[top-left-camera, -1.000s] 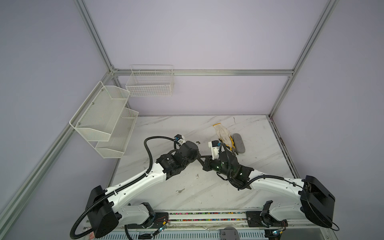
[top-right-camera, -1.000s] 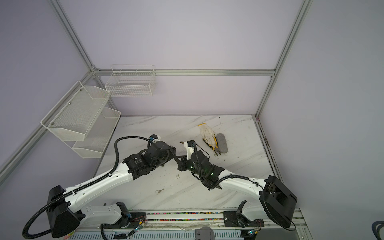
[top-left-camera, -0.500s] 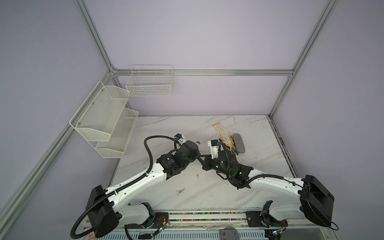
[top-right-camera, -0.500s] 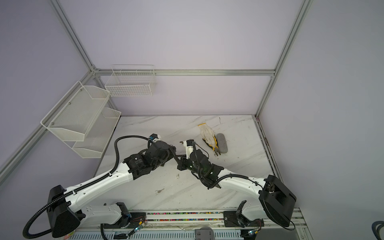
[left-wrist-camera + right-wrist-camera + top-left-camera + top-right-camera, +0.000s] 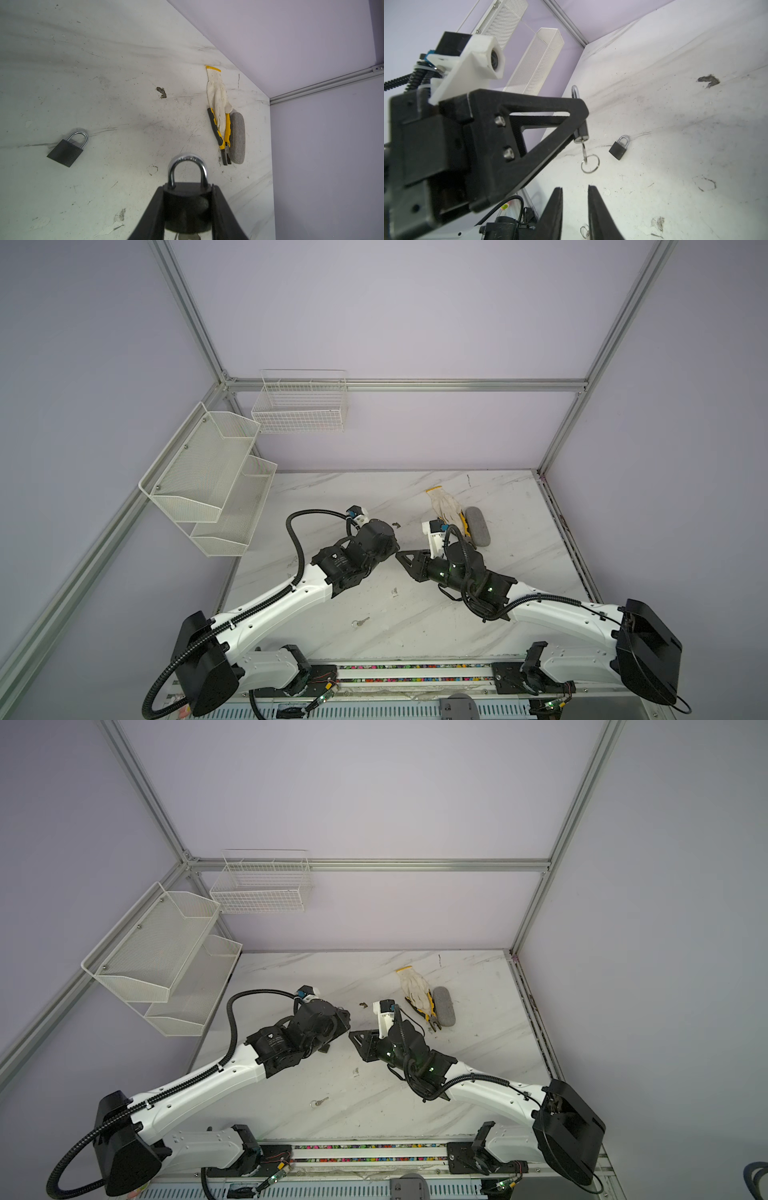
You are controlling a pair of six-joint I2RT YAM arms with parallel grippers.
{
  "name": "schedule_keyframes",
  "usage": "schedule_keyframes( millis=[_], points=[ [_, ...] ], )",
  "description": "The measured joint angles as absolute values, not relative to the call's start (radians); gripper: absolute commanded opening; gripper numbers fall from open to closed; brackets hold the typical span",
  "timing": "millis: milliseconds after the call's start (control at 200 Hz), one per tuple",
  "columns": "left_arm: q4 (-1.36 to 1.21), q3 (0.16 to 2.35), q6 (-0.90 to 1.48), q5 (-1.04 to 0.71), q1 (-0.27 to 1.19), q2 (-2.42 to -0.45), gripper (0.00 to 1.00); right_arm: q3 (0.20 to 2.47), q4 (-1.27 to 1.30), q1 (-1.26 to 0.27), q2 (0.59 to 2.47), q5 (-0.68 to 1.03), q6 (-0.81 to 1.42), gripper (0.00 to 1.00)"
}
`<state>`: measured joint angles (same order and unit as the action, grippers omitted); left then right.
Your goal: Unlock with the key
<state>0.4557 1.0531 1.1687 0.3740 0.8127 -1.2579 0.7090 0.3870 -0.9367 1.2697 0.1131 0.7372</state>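
Note:
My left gripper (image 5: 187, 188) is shut on a black padlock (image 5: 188, 199), gripped by its body sides, its silver shackle pointing away with both legs seated. In the right wrist view the key (image 5: 583, 148) sticks out of that padlock (image 5: 582, 129) at its underside, and a key ring (image 5: 590, 163) hangs from it. My right gripper (image 5: 574, 188) is open and empty, a short way from the ring. In both top views the two grippers meet above the table's middle, the right gripper (image 5: 405, 558) pointing at the left one.
A second black padlock (image 5: 66, 151) lies on the table. A loose key (image 5: 360, 622) lies nearer the front. A white glove (image 5: 444, 502), yellow pliers (image 5: 225, 133) and a grey pouch (image 5: 478, 526) lie back right. Mesh shelves (image 5: 208, 477) hang on the left wall.
My right gripper's jaws have parted and come off the key, which stays in the held padlock. The left arm has moved slightly.

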Motion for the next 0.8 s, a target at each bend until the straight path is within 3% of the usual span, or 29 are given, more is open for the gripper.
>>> schedule_keyframes(
  millis=[800],
  points=[
    [0.425, 1.051, 1.193, 0.35, 0.813, -1.258, 0.0, 0.762, 0.399, -0.936, 1.338, 0.035, 0.802, 0.22]
  ],
)
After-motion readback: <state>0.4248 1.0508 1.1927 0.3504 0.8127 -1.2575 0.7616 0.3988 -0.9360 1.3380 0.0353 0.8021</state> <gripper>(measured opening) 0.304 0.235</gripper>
